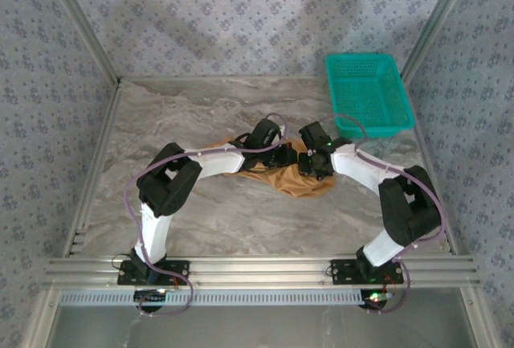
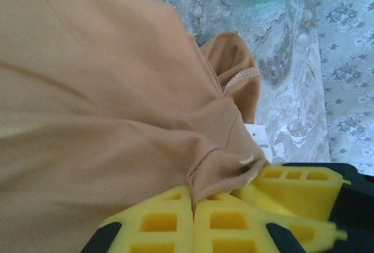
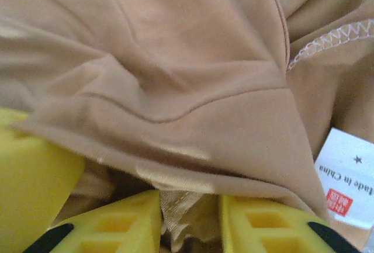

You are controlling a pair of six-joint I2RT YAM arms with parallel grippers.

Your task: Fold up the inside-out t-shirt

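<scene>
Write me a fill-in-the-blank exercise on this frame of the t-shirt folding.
1. The left gripper is ____ on a fold of the t-shirt.
2. The white label on the t-shirt reads "Made in ____".
3. The teal basket stands at the far ____ corner of the table.
Missing words: shut; China; right.

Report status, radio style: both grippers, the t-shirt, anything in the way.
Left gripper shut on t-shirt fold. Right gripper astride bunched cloth, grip unclear. Shirt crumpled mid-table, not folded. Teal basket far right, apart from it.
</scene>
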